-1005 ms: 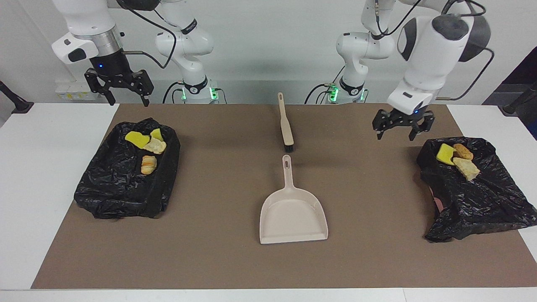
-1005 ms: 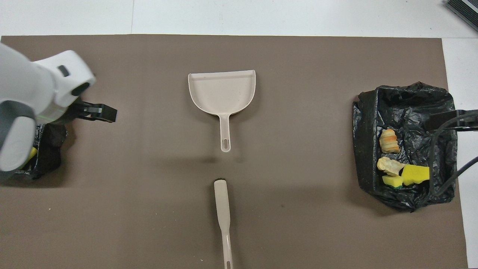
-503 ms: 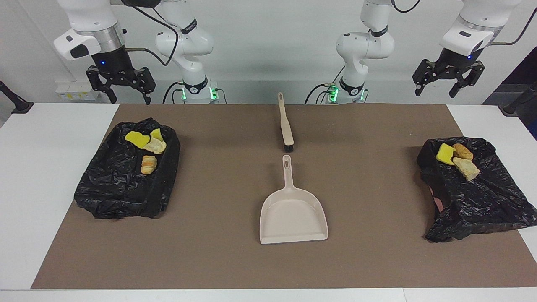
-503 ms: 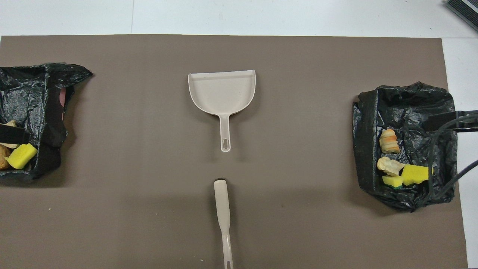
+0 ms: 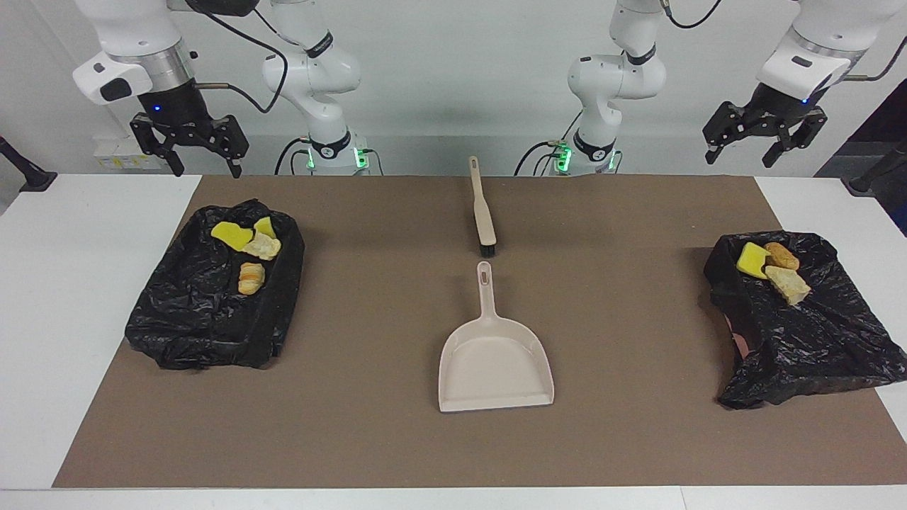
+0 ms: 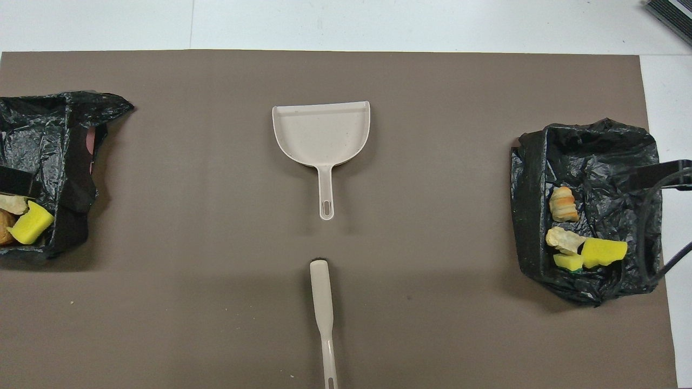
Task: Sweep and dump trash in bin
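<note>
Trash lies in two black-bagged bins. The bin at the right arm's end holds several lumps: yellow sponge, a beige bit and a bread-like piece. The bin at the left arm's end holds a yellow chunk, a brown piece and a beige bit. My right gripper hangs open high over its bin, holding nothing. My left gripper hangs open high over the other bin, also holding nothing.
A beige dustpan lies mid-mat, its handle pointing toward the robots. A beige brush with black bristles lies in line with it, nearer the robots. A brown mat covers the white table.
The left gripper has risen higher over its bin, swinging toward its end of the table. The right gripper has shifted slightly toward its end. The objects have stayed put.
</note>
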You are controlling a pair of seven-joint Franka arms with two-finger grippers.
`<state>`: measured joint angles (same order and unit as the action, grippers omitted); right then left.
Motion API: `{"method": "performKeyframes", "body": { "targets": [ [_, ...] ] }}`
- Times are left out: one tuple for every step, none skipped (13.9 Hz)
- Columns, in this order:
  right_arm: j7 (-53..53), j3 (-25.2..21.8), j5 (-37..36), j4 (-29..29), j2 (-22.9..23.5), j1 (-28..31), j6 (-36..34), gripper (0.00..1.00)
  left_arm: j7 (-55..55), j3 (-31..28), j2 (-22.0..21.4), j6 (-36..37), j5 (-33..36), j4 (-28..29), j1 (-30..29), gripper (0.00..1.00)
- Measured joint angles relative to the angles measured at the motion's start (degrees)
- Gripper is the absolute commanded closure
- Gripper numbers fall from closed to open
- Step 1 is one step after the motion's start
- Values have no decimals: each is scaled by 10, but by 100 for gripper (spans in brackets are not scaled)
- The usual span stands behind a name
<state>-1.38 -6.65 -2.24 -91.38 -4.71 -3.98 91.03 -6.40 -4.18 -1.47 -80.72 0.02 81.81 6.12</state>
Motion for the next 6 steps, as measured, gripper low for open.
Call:
{"method": "performKeyframes", "body": {
  "targets": [
    [0, 1, 0, 0, 0, 0, 0, 0, 0, 0, -1, 2, 0, -1, -1, 0],
    [0, 2, 0, 0, 0, 1, 0, 0, 0, 1, -1, 3, 0, -1, -3, 0],
    [0, 4, 0, 0, 0, 1, 0, 0, 0, 3, -1, 5, -1, -1, -6, 0],
    [0, 6, 0, 0, 0, 1, 0, 0, 0, 6, -2, 6, -1, -1, -8, 0],
    [0, 7, 0, 0, -1, 1, 0, 0, 0, 10, -2, 6, -1, -1, -11, 0],
    [0, 7, 0, 0, -1, 1, 0, 0, 0, 14, -2, 6, -1, -1, -15, 0]
  ]
}}
